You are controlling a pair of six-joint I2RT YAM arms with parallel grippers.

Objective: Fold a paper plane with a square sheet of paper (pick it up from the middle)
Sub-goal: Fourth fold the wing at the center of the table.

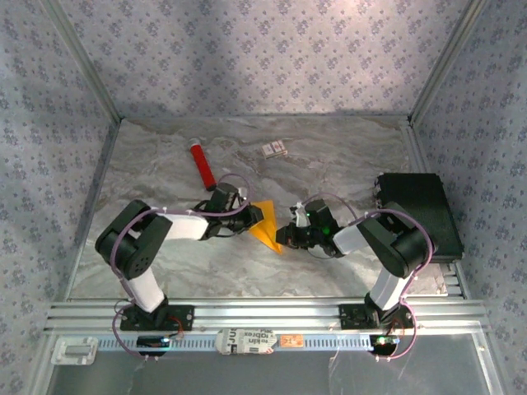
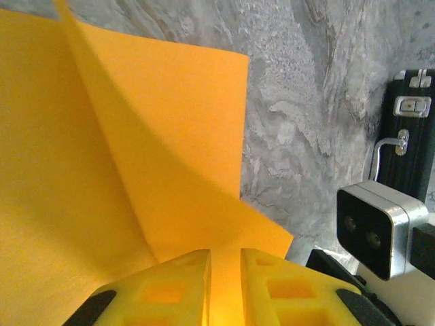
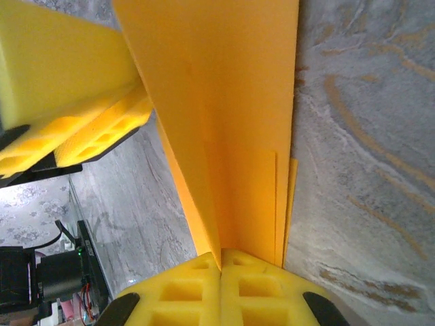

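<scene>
Both arms are reaching in toward the middle of the table, where the sheet of paper is resting between them, partly folded up. In the overhead view the orange-yellow sheet is showing as a partly folded, pointed shape, its tip pointing toward the near edge.

The left fingers are standing slightly apart. A narrow gap is showing between the two yellow pads, and the sheet of paper is running through that gap. Whether the pads are touching it cannot be told. Ahead of these fingers the sheet is rising in two slanted panels that meet along a crease.

The right fingers are pressing together, clamped on the lower edge of the sheet of paper. Several layered edges are showing just beside the pinch. The left fingers are appearing in the right wrist view at upper left, lying against the same sheet.

A red tube is lying on the table behind the left arm, well apart from the paper. A small white card is lying near the far wall. A black case is sitting at the right edge of the table, beside the right arm.
</scene>
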